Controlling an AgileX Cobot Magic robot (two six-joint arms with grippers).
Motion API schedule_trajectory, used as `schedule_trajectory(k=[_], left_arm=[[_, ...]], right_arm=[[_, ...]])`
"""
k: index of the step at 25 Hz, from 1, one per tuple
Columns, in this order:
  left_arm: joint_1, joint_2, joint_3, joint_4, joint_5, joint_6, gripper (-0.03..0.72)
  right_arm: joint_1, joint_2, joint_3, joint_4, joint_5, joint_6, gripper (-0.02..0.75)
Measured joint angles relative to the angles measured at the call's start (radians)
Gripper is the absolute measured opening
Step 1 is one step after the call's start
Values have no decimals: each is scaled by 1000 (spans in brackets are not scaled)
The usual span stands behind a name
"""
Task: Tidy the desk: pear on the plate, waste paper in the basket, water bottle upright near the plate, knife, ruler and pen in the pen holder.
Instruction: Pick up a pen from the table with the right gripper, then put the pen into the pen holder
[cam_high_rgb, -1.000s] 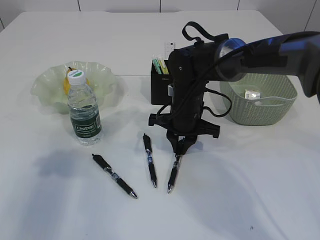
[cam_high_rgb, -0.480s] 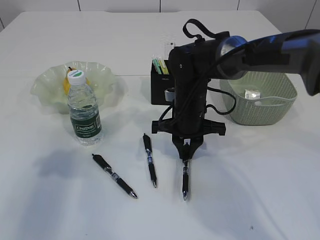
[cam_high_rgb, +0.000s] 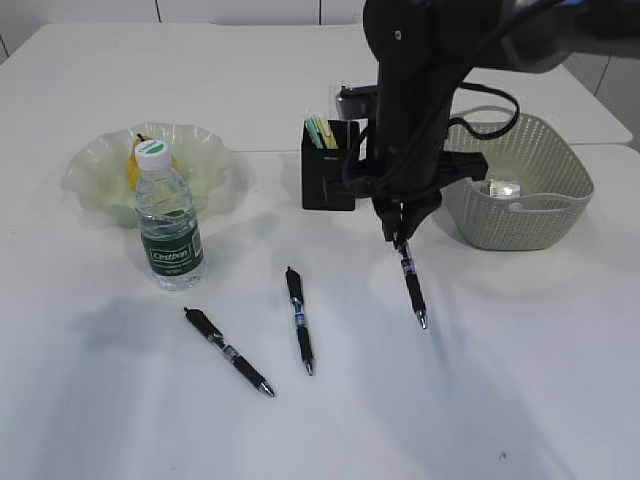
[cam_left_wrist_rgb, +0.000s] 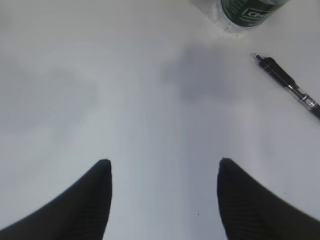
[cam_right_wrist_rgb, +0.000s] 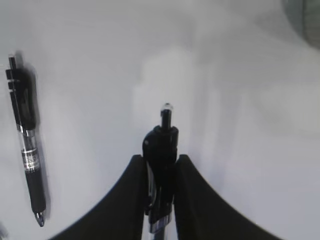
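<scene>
Right gripper (cam_high_rgb: 399, 238) risen toward pen holder (cam_high_rgb: 328, 170), clamped on dangling pen (cam_high_rgb: 412, 287), seemingly clear of table (cam_high_rgb: 520, 370), left gripper (cam_left_wrist_rgb: 162, 187) spread, holding nothing

Exterior slants down frontally; wrist cameras (both close) face the table (cam_high_rgb: 560, 380).

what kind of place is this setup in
Probably a staged desk in a lab or office: a plain white table carrying stationery, with black click pens lying loose, a black pen holder holding a ruler, and a pale green woven waste basket.
</scene>
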Motion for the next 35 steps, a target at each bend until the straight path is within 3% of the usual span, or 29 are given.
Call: schedule_trajectory(k=[10, 20, 27, 35], left_arm=[[0, 0, 0, -6, 22, 0, 465], [0, 0, 0, -12, 45, 0, 465], [0, 0, 0, -12, 46, 0, 465], [0, 0, 0, -13, 46, 0, 465]], right_arm=[[0, -174, 21, -29, 6, -68, 114], [0, -501, 333, -78, -6, -91, 113], [0, -581, 377, -109, -178, -93, 113], [0, -503, 377, -206, -524, -93, 113]])
